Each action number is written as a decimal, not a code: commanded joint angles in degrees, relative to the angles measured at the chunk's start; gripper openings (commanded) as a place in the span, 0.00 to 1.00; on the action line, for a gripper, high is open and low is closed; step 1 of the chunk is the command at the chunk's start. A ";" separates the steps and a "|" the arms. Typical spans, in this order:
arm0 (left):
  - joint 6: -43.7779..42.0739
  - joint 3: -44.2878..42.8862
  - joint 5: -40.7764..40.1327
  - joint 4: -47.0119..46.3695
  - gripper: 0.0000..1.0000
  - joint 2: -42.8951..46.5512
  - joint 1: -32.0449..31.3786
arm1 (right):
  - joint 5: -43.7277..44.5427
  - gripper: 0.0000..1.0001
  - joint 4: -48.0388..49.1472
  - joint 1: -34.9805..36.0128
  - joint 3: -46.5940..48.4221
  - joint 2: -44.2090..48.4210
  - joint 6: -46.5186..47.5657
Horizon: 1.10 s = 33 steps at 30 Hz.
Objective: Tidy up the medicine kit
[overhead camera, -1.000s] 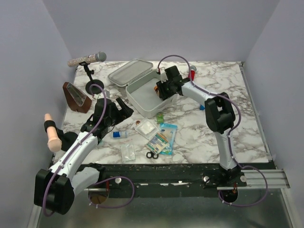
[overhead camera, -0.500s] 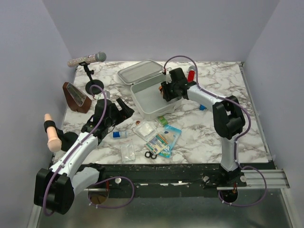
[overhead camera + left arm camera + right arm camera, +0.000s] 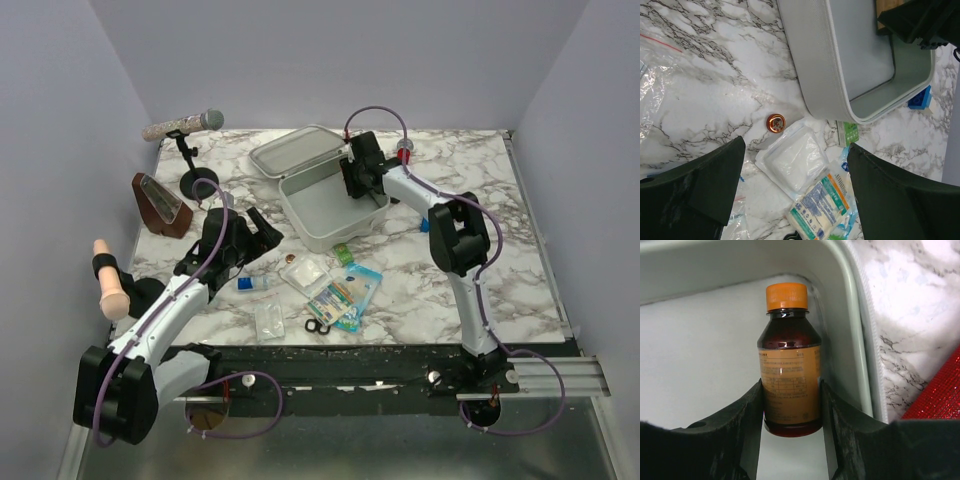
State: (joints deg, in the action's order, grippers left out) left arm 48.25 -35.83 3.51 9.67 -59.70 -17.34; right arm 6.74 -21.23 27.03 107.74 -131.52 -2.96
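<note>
- My right pincer (image 3: 790, 390) is gripping an orange-capped amber bottle (image 3: 789, 365), half closed around it, inside the medicine kit (image 3: 318, 238).
- The medicine kit is sitting open at upper centre of the tabletop (image 3: 480, 250).
- My left pincer (image 3: 795, 145) is hovering spread wide, holding nothing, above a gauze packet (image 3: 792, 162).

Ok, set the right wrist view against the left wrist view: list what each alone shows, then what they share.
Right wrist only: the brown bottle's orange cap and label print, plus a red glittery thing outside. Left wrist only: the left gripper open above a gauze packet, a small copper disc, printed packets and a blue block. Both: the brown bottle held in the right gripper, the medicine kit and the marble table.
</note>
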 commanded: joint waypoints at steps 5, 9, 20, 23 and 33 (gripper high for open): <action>-0.44 -0.38 1.15 -0.44 0.94 -1.56 -0.15 | 4.68 0.67 -3.29 -1.10 3.18 -1.81 -1.08; -0.35 -0.20 1.33 -0.62 0.94 -1.38 -0.15 | 4.51 0.77 -1.62 -1.01 0.89 0.65 -1.52; -0.88 -0.11 0.62 0.26 0.94 1.52 -0.15 | 1.43 0.90 0.67 -1.01 -9.56 19.88 -4.94; -0.88 -0.11 0.88 0.17 0.94 2.13 -0.15 | 4.06 0.91 0.67 -1.10 -16.23 27.87 -7.22; 0.79 1.29 3.08 -2.29 0.94 3.28 -0.23 | 14.18 0.98 0.05 -6.62 -47.78 44.15 -21.55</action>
State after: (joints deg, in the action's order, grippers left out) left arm 48.25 -35.68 4.27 8.91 -57.10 -17.37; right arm 17.04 -18.48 23.88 70.24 -87.92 -16.12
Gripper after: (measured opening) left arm 0.937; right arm 0.953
